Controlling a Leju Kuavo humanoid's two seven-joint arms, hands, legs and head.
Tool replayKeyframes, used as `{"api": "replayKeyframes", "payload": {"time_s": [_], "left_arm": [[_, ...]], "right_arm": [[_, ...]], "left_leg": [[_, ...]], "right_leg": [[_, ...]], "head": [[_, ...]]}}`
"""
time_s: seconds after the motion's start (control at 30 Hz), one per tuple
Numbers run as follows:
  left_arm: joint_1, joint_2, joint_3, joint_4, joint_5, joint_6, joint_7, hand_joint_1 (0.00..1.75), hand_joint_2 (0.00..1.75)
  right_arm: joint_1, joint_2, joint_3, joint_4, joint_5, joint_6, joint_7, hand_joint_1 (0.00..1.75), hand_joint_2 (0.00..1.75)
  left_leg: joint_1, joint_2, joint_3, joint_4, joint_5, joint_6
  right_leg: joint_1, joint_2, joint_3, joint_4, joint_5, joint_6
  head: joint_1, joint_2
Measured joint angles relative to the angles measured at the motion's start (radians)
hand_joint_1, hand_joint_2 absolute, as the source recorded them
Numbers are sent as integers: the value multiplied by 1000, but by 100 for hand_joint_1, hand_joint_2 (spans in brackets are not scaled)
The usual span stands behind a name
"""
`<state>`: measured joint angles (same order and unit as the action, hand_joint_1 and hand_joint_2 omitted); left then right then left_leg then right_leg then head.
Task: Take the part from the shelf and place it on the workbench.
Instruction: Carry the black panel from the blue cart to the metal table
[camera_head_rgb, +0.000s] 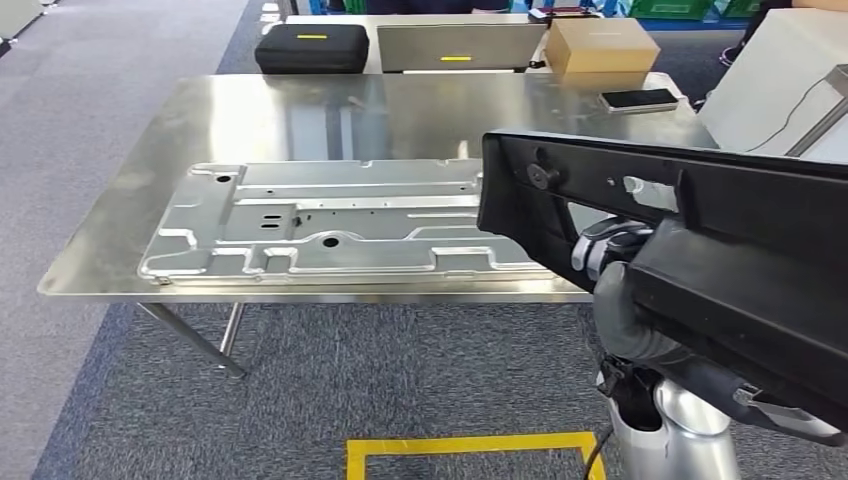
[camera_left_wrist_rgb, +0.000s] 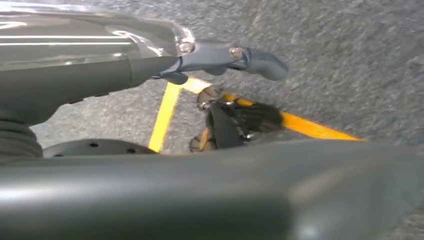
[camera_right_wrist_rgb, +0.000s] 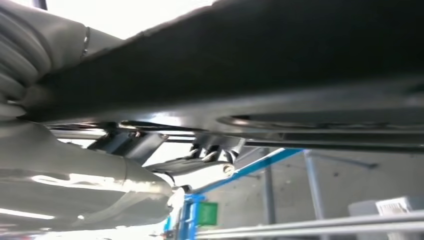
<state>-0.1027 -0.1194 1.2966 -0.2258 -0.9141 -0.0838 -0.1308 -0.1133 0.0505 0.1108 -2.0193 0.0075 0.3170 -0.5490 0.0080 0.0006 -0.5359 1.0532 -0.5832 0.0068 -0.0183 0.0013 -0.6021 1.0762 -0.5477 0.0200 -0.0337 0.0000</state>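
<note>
One black part (camera_head_rgb: 700, 215) rests in the right hand (camera_head_rgb: 610, 250) – above one table (camera_head_rgb: 130, 215) bearing one metal panel (camera_head_rgb: 330, 225); left hand's grip can't be told.

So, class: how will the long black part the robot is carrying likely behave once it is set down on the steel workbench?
The black part looks rigid: it spans straight, without sagging. On the polished workbench it may slide. Its length probably makes it swing awkwardly.
</note>
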Motion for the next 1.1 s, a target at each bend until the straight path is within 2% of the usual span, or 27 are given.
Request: {"api": "replayKeyframes", "payload": {"time_s": [0.07,0.1,0.17,0.23,0.27,0.3,0.37,0.4,0.43,0.5,0.57,0.63,0.67,0.73,0.77,0.8,0.83,0.87,0.9,0.93,0.97,1.03,1.1], "left_arm": [[-1,0,0,0,0,0,0,0,175],[-2,0,0,0,0,0,0,0,175],[-2,1,0,0,0,0,0,0,175],[1,1,0,0,0,0,0,0,175],[3,1,0,0,0,1,0,0,175],[4,1,0,0,0,1,0,0,175],[5,2,0,0,-1,1,0,0,175],[5,3,0,0,-1,1,0,0,175],[5,4,0,0,-1,1,0,0,175],[4,5,0,0,-1,2,1,0,175],[4,6,-1,0,-1,3,0,0,175],[4,6,-1,0,-1,3,0,0,175],[4,6,-1,0,-2,3,0,0,175],[3,6,-1,0,-2,2,0,0,175],[4,6,-1,0,-2,2,1,0,175],[5,6,-1,0,-2,2,1,0,175],[6,6,-1,0,-2,3,1,0,175],[7,6,-1,0,-2,3,1,0,175],[6,7,-1,0,-2,3,1,0,175],[6,7,-1,0,-2,3,1,0,175],[5,7,-1,0,-2,3,1,0,175],[2,7,-1,0,-2,3,1,0,175],[1,7,-2,0,-2,3,1,0,175]], "right_arm": [[1,0,-1,-1,0,-1,-1,175,175],[1,0,-1,-2,-1,-1,-1,175,175],[1,1,-1,-4,-1,-1,-1,175,175],[3,1,-2,-5,-1,-1,-1,175,175],[5,1,-3,-5,-2,-1,-1,175,175],[6,1,-3,-5,-2,-1,-2,175,175],[6,1,-5,-5,-4,0,-2,175,175],[6,1,-6,-4,-4,0,-3,175,175],[6,1,-7,-4,-5,0,-5,175,175],[6,1,-9,-4,-6,1,-8,175,175],[7,1,-11,-6,-8,1,-11,175,175],[7,1,-15,-6,-10,4,-13,175,175],[7,1,-17,-6,-11,5,-13,175,175],[12,1,-20,-6,-12,8,-14,175,175],[15,1,-22,-6,-12,9,-14,175,175],[16,1,-24,-6,-12,10,-14,175,175],[17,0,-26,-6,-12,10,-14,175,175],[17,0,-27,-6,-12,11,-14,175,175],[17,0,-29,-4,-12,12,-14,175,175],[18,0,-30,-3,-12,12,-14,175,175],[19,0,-31,-2,-13,12,-15,175,175],[23,0,-33,-2,-14,12,-16,175,175],[25,0,-35,-3,-16,12,-17,175,175]], "left_leg": [[1,1,3,0,-6,-9],[2,1,-3,18,-17,-14],[4,1,-53,115,-59,-23],[6,1,-129,237,-93,-27],[5,1,-154,265,-86,-27],[5,1,-161,255,-58,-25],[1,0,-131,149,31,-14],[-3,0,-113,97,63,-6],[-7,-1,-97,57,76,2],[-14,-1,-86,31,65,13],[-11,-1,-75,11,60,18],[-4,0,-56,-9,60,24],[-2,1,-48,-13,58,27],[0,1,-36,-15,48,31],[1,1,-30,-15,41,30],[2,0,-21,-15,34,28],[4,0,-10,-15,26,24],[6,0,2,-15,17,18],[7,-1,12,-14,8,12],[6,-2,18,-13,1,6],[4,-2,20,-12,-4,1],[3,-2,21,-16,-8,-5],[4,-1,21,-5,-19,-11]], "right_leg": [[-3,1,5,-5,-3,-11],[-6,0,10,-8,-4,-16],[-9,-3,20,-11,-11,-25],[-8,-3,28,-11,-19,-30],[-7,-2,34,-11,-24,-30],[-7,0,42,-11,-30,-30],[-7,2,62,-12,-43,-28],[-6,3,70,-13,-50,-25],[-6,3,74,-13,-54,-20],[-7,3,75,-18,-59,-10],[-7,2,80,-22,-62,1],[-6,1,67,15,-83,8],[-6,1,41,65,-104,10],[-6,1,-38,189,-142,15],[-6,1,-69,227,-142,18],[-6,1,-84,230,-120,20],[-7,0,-79,194,-79,22],[-8,-1,-61,133,-32,24],[-7,-2,-41,78,3,25],[-6,-3,-23,32,21,22],[-4,-3,-15,10,22,15],[-2,-1,-11,0,8,-2],[-6,0,-5,-3,2,-14]], "head": [[0,0],[0,0],[-1,0],[-1,0],[-1,0],[-1,0],[-1,0],[-1,0],[-1,0],[-1,0],[-1,0],[-1,0],[0,0],[0,0],[0,0],[0,0],[0,0],[0,0],[0,0],[0,0],[0,0],[1,0],[0,0]]}}
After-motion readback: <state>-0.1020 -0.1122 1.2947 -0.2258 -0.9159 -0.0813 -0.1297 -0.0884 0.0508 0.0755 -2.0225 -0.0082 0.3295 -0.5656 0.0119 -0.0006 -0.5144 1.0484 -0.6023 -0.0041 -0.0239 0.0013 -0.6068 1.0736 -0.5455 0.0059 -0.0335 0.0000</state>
